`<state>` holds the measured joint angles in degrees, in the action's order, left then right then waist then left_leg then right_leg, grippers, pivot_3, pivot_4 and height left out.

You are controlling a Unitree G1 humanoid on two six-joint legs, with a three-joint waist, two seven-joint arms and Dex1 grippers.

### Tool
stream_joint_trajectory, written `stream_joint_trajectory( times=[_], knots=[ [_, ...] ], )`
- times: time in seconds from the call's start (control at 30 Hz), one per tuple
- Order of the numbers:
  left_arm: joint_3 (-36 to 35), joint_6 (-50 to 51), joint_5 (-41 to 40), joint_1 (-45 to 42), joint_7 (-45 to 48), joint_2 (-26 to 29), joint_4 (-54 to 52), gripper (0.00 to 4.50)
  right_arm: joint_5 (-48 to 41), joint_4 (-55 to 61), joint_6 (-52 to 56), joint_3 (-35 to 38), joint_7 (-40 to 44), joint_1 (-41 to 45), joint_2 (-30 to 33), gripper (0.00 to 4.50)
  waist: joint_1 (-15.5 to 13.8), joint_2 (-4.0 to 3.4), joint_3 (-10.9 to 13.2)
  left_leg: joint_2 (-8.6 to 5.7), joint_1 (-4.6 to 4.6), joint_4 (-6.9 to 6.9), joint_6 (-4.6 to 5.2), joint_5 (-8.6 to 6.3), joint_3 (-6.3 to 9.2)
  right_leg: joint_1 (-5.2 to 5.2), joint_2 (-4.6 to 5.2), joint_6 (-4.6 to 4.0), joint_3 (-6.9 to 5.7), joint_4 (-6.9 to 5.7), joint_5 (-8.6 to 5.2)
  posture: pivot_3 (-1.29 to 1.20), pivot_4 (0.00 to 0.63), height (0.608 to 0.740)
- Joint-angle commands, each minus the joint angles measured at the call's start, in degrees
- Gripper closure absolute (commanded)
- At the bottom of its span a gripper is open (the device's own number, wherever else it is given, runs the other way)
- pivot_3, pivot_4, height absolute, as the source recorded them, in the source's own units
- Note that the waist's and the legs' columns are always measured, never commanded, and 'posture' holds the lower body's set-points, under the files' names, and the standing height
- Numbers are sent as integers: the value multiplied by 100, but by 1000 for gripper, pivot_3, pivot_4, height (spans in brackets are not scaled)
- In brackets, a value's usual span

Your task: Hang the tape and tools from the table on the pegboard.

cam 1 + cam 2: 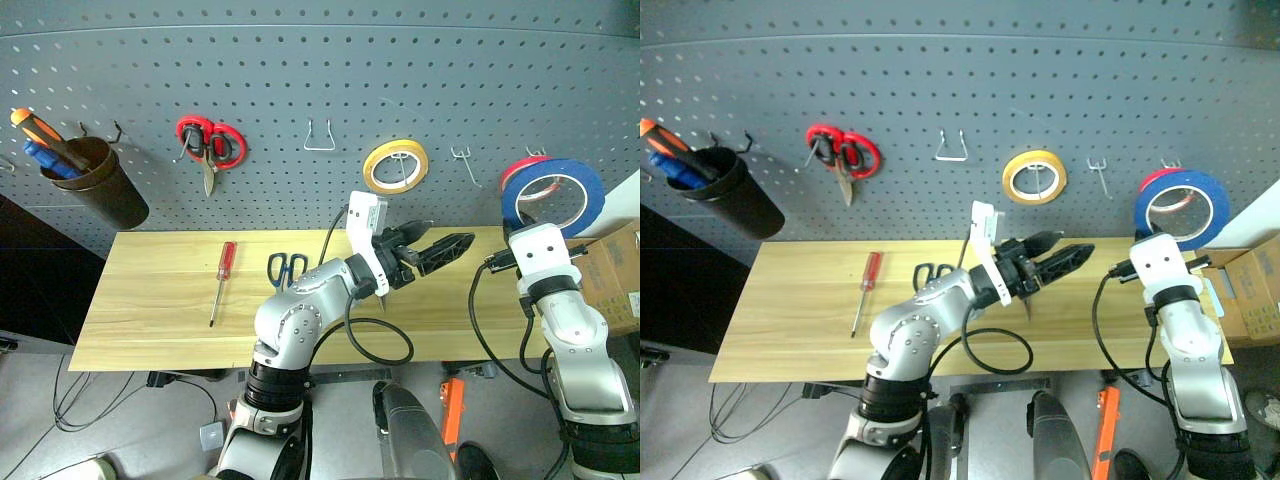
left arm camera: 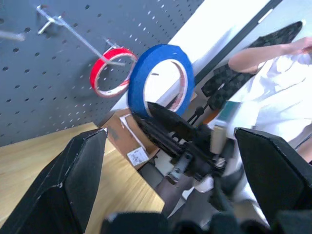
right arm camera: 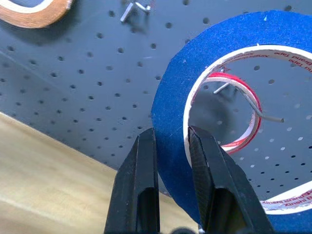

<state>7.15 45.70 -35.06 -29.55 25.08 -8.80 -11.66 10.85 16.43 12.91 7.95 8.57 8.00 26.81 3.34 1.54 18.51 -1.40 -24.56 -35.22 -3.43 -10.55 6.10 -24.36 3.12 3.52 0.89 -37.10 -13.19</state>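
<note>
Right tool point(image 3: 170, 146) pinching blue tape point(image 1: 553, 192) upright, facing pegboard point(image 1: 300, 80), left tool point(image 1: 425, 248) wide open, empty

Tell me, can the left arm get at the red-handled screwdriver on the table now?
Probably yes: the left gripper has open, empty jaws, and the screwdriver lies alone on bare table.

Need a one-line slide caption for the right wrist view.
Right gripper shut on the blue tape, held up to the pegboard before the hooked red roll.

Grey floor point(image 1: 120, 400) with cables point(image 1: 80, 405); cardboard box point(image 1: 612, 280) beside.
</note>
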Motion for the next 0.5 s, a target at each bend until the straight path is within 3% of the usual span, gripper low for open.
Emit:
stream_joint_trajectory(
  times=[0.03,0.5],
  knots=[
    [154,-169,-35,-100,47,-109,-10,0,-254,-286,-362,336,145,247,211,3979,3,0,0,0,0,-1,0,0,0,0,0,0,0,-1,1,-131,256,740],
    [228,-231,-88,-140,43,-123,84,0,-1235,-1360,-745,465,830,1054,225,3979,14,-1,-1,-2,1,-85,8,1,-2,9,-3,-4,6,-60,16,-132,258,740]
  ],
)
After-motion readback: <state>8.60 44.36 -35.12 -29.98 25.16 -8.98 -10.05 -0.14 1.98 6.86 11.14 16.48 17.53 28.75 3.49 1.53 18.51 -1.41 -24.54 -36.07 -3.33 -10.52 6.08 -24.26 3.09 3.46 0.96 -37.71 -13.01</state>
